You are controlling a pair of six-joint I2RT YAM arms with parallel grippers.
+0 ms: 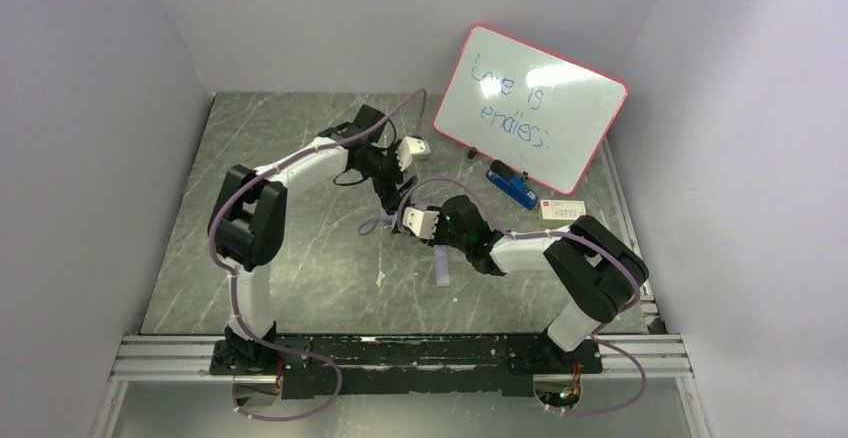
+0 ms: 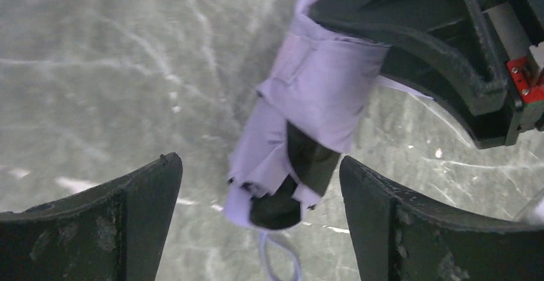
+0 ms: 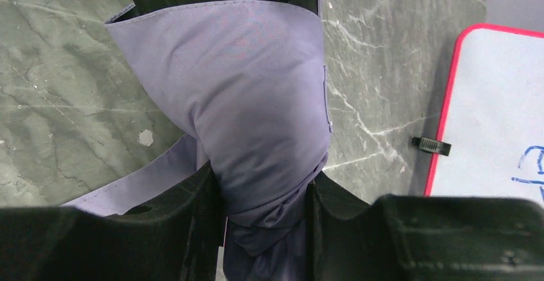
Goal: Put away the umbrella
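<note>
We saw the umbrella folded into a lavender bundle and held above the table, near its middle, in front of the 2 arms. The right gripper had its 2 fingers closed on the bundle, 1 on each side, and the fabric bulged out above them. A loose fabric strap trailed from the bundle toward the left of the right wrist view.

In the left wrist view we looked at the bundle's end, where dark parts showed inside the folds and a thin loop of cord hung below it. The left gripper stood with its fingers spread wide, 1 on either side of that end and clear of the fabric, and it held nothing.

From above, the 2 grippers were close together, the left on the far side of the right. The red-framed whiteboard stood tilted at the far right of the table, well apart from the umbrella. A blue object lay at its foot, with a small white card just beside that.
</note>
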